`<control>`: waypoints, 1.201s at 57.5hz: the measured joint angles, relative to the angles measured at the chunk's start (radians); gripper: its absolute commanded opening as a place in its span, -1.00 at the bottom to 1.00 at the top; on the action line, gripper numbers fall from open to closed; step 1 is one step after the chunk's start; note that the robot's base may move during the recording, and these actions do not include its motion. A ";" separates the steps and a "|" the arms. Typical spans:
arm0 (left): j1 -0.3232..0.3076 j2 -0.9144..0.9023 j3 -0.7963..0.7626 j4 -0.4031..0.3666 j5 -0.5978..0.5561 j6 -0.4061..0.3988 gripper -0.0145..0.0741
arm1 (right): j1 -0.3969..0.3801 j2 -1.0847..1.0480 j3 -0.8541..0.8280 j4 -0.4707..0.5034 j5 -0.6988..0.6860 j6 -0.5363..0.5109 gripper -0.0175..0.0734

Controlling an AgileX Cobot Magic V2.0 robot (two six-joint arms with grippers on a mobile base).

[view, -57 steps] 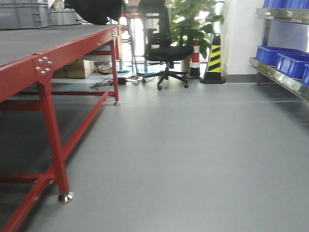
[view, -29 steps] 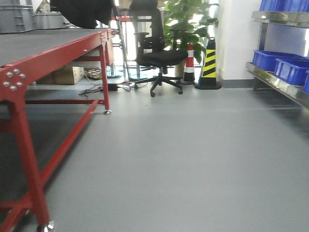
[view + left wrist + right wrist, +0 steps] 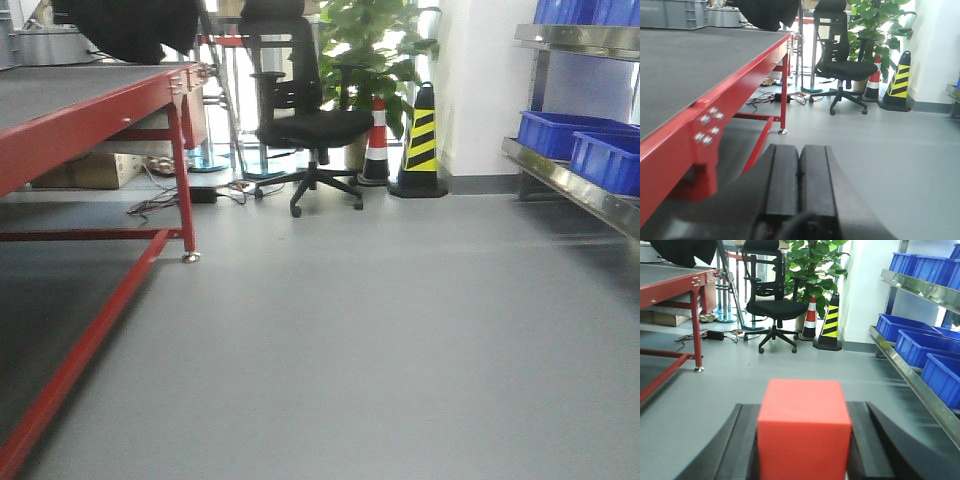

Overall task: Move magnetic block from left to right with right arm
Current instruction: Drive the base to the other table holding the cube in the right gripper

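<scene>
"Since the right gripper (image 3: 805, 445) had its jaws clamped on the red block (image 3: 804, 415), was the carry the step in hand?"

"I judged so. The block sat between the two fingers (image 3: 742, 450), to the right of the red table (image 3: 690, 65). The left gripper (image 3: 799, 175) hung near the table's long edge, jaws pressed together on nothing."

"How was it best carried?"

"It wanted a steady squeeze and a level wrist. The fingers flanked only the block's sides, so a jolt could have twisted it loose."

"What couldn't you see?"

"The drop spot, for one. The block hid its own underside and the fingertips, and the front view showed neither arm. A grey crate (image 3: 670, 12) at the table's far end was cut off. Beyond the table stood an office chair (image 3: 310, 125) and a striped cone (image 3: 418, 140)."
</scene>
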 measured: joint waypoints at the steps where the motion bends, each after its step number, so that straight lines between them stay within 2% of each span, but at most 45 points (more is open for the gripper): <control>1: 0.000 0.000 0.000 0.000 0.000 0.000 -0.96 | 0.000 0.000 0.000 0.000 0.000 0.000 0.04; 69: 0.000 0.000 0.000 0.000 0.000 0.000 -0.96 | 0.000 0.000 0.000 0.000 0.000 0.000 0.04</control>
